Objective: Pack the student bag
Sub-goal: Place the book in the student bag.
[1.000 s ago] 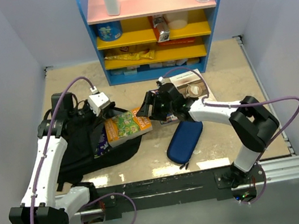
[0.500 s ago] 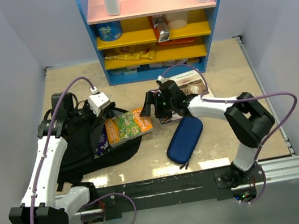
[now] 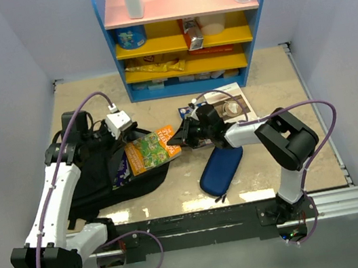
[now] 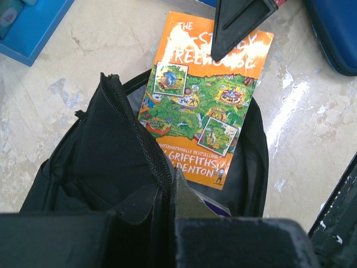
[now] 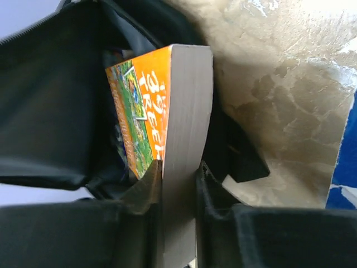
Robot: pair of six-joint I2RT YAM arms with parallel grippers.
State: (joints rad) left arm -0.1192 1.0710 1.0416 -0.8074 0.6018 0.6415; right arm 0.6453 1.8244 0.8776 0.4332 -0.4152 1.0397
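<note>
My left gripper (image 4: 170, 215) is pinched shut on the zipper edge of the large soft black fabric backpack (image 3: 93, 172), which lies flat with its mouth held open. An orange paperback book (image 3: 152, 149) sits halfway in that mouth over something purple, its outer end clamped in my right gripper (image 5: 178, 178). Right of the backpack lies a dark-blue oval pencil case (image 3: 222, 168).
</note>
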